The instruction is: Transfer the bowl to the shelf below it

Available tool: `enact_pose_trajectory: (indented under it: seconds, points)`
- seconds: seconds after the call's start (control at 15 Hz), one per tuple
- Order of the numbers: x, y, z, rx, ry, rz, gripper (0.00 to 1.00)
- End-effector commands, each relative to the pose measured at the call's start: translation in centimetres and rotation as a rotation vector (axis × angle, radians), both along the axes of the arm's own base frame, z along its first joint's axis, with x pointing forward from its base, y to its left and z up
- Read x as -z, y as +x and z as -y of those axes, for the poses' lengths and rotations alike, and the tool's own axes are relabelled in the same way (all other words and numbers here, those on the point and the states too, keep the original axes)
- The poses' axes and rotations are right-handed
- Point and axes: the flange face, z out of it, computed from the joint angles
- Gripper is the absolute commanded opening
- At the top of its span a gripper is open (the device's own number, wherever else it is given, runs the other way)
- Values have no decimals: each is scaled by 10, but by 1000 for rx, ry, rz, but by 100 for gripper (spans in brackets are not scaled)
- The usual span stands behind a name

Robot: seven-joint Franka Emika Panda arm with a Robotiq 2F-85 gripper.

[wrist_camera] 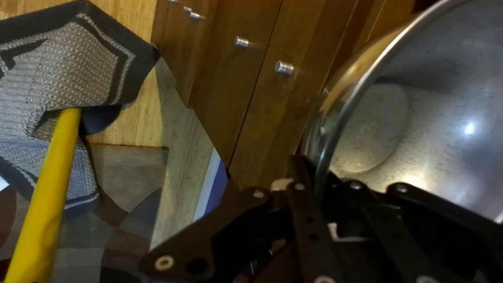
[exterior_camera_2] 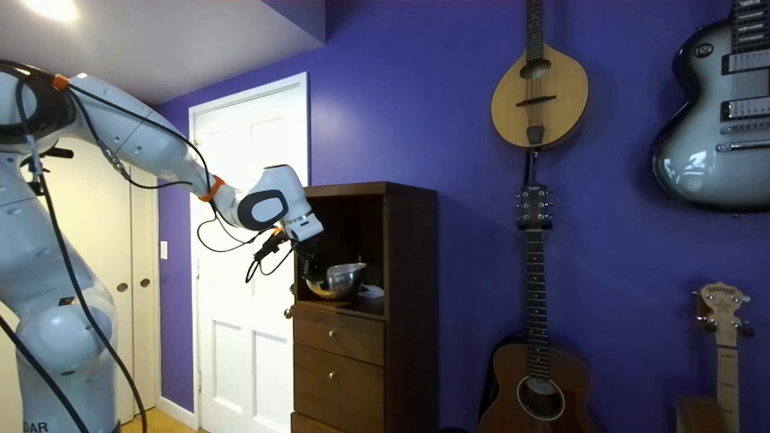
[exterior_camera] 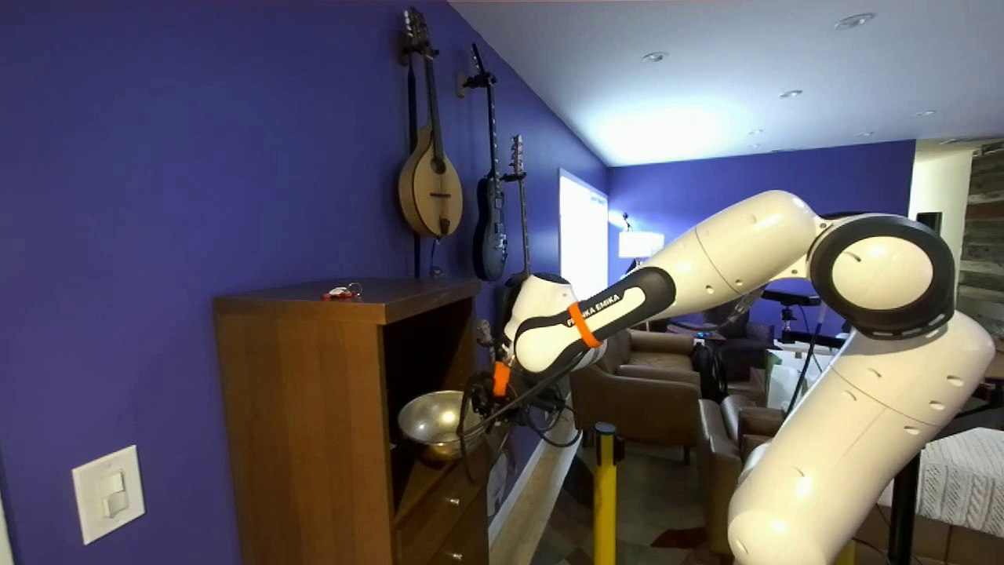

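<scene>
Wrist view has the gripper (wrist_camera: 320, 179) at the lower middle of the frame, clenched on the rim of the bowl (wrist_camera: 428, 118), one finger inside the metal and one outside. In an exterior view, print on the dark strip of the arm (exterior_camera: 729, 243) reads F, then NKA EMIKA, an orange band (exterior_camera: 585, 325) crossing the first word. Lower left in an exterior view, the letters DAR (exterior_camera_2: 35, 427) stand low on the arm; farther right, script on a dark headstock (exterior_camera_2: 534, 204) and on a pale headstock (exterior_camera_2: 722, 302) with a star is too small to read. The bowl is round, its axis running through its mouth, which faces up but leans: in an exterior view the bowl (exterior_camera_2: 341, 284) slopes its rim down to the left, toward the gripper, while in the wrist view the mouth fills the right of the frame. In both exterior views it is at the front of the compartment (exterior_camera_2: 344, 228) of the cabinet (exterior_camera: 306, 424), over the shelf (exterior_camera: 420, 482); whether it touches the wood cannot be told.
</scene>
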Motion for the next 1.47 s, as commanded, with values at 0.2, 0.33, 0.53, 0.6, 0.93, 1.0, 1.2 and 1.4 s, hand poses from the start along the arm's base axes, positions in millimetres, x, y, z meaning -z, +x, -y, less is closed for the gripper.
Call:
enact_pose_trajectory:
  seconds: [0.2, 0.33, 0.53, 0.6, 0.93, 1.0, 1.2, 1.4]
  points:
    - [2, 32, 17, 11, 84, 88, 2]
    - [1, 44, 20, -7, 88, 98, 2]
    - [6, 61, 21, -33, 111, 89, 2]
    - [9, 65, 20, -43, 119, 81, 2]
    - [19, 81, 21, -59, 112, 63, 2]
    - [20, 83, 22, -57, 110, 63, 2]
    - [23, 86, 25, -53, 117, 45, 32]
    - [22, 89, 24, -59, 119, 40, 45]
